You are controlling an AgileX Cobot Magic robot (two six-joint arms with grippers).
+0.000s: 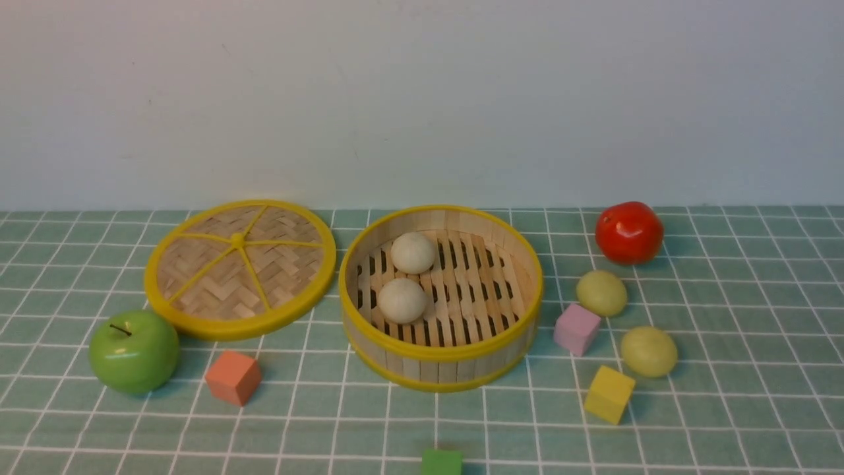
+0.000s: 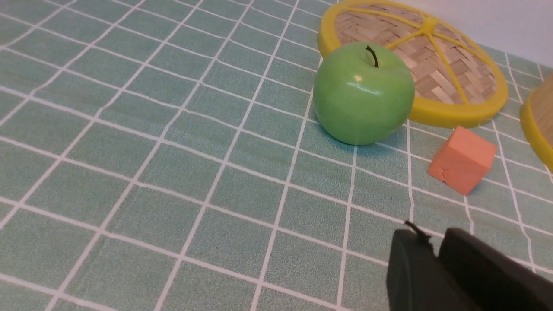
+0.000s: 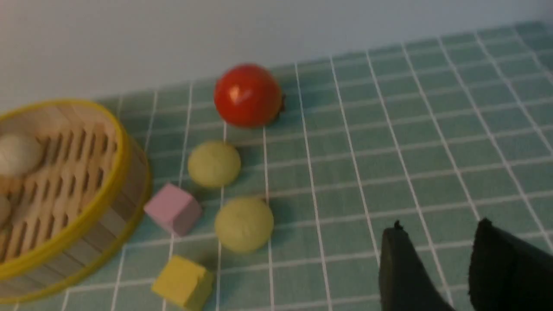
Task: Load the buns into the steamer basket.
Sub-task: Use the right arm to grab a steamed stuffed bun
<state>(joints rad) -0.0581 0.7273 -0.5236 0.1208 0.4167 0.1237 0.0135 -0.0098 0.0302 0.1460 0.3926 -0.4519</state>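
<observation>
The steamer basket stands mid-table, and two off-white buns lie on its slatted floor. Two pale yellow-green buns rest on the cloth to its right; the right wrist view shows them too. Neither gripper appears in the front view. My right gripper hovers over bare cloth to the side of these buns, open and empty. My left gripper hangs near the orange cube, its fingers a narrow gap apart with nothing between them.
The flat woven lid lies left of the basket, with a green apple and an orange cube in front of it. A red tomato, pink cube and yellow cube surround the loose buns. A green cube sits at the front edge.
</observation>
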